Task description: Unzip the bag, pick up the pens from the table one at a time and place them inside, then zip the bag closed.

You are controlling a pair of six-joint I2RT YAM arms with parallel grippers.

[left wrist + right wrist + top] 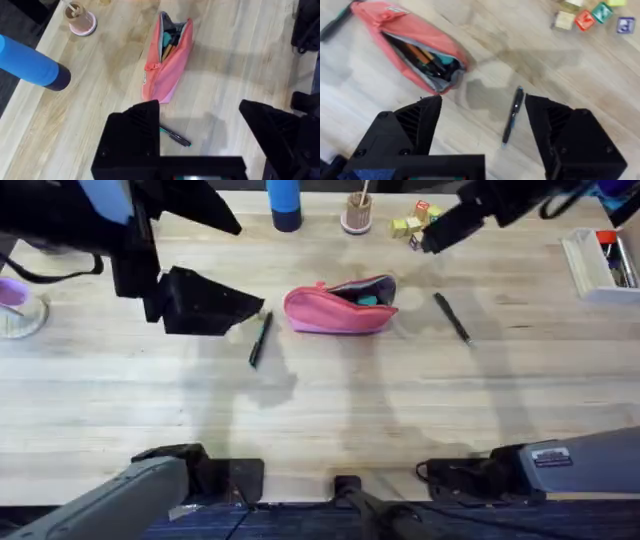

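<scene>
My right gripper [482, 132] moves wide open and empty high above the table, not yet over the black pen [513, 114], which appears lengthwise between my fingers in the wrist view, beside the unzipped pink pouch [415, 45].

The left end effector [200, 145] is covering one end of the pen with the green part [175, 136] in the left wrist view. Things inside the open bag [335, 312] are looking too small and dark to name from overhead. In the right wrist view, the other pen [513, 115] is looking blurry, and the colored blocks [585, 17] are getting cut off by the edge.
</scene>
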